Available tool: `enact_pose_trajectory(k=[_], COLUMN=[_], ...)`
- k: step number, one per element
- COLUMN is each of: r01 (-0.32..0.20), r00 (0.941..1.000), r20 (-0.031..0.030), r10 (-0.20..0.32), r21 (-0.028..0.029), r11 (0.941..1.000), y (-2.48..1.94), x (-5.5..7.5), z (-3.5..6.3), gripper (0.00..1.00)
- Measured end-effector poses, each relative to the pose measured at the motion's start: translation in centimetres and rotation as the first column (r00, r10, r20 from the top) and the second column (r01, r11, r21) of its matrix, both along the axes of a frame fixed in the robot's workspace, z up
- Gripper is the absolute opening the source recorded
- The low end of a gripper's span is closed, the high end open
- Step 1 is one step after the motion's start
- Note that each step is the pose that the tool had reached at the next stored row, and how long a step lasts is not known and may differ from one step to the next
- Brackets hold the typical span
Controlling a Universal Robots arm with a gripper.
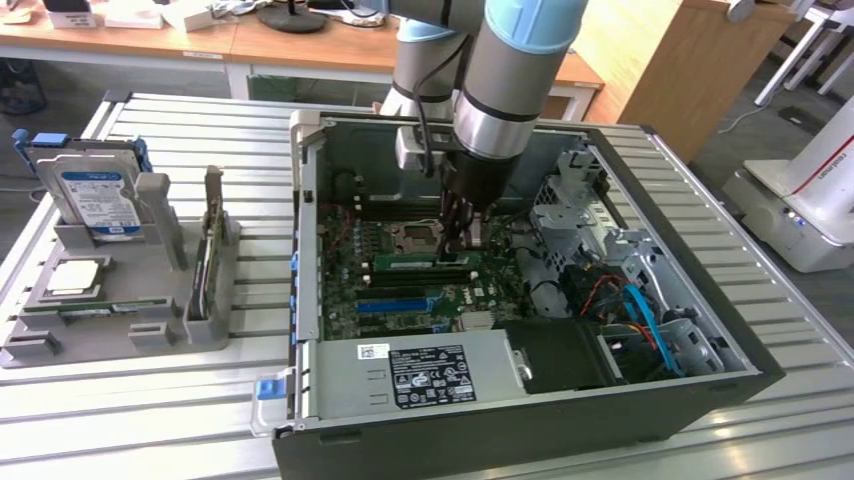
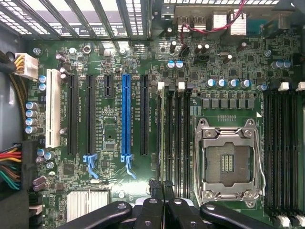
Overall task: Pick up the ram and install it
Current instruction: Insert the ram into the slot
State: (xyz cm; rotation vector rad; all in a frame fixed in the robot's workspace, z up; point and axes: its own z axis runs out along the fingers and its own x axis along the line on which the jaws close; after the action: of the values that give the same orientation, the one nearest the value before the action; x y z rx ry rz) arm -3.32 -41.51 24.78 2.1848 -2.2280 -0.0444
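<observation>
1. Currently we are watching the gripper (image 1: 461, 250) reaching down into the open computer case (image 1: 304, 200). Its jaws are drawn narrow and, as far as we are judging, pinching the top edge of the ram (image 1: 424, 262).
2. The ram is standing on edge in a memory slot directly beneath the jaws. The blue expansion slot (image 2: 126, 119) is lying off one flank and the processor socket (image 2: 228, 162) off the other.
3. In the wrist view, the fingertips (image 2: 155, 187) are meeting over the ram's (image 2: 161, 133) near end. Its long axis is running straight out ahead of the jaws toward a white latch (image 2: 161, 86), parallel to the empty slots alongside.
4. We are reading this as the seating step. It is calling for a square, straight-down push that holds the strip upright in its slot. With the jaws gripping one end, the far end riding high is the risk.
5. We are not able to tell whether the latches are closed.
</observation>
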Motion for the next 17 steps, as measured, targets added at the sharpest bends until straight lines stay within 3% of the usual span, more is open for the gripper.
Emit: enact_pose_trajectory(k=[17], r01=[0.0], r00=[1.0], r20=[0.0009], r10=[0.0], r21=[0.0004], r11=[1.0], y=[0.01], x=[-0.04], z=[-0.31], gripper=[0.12])
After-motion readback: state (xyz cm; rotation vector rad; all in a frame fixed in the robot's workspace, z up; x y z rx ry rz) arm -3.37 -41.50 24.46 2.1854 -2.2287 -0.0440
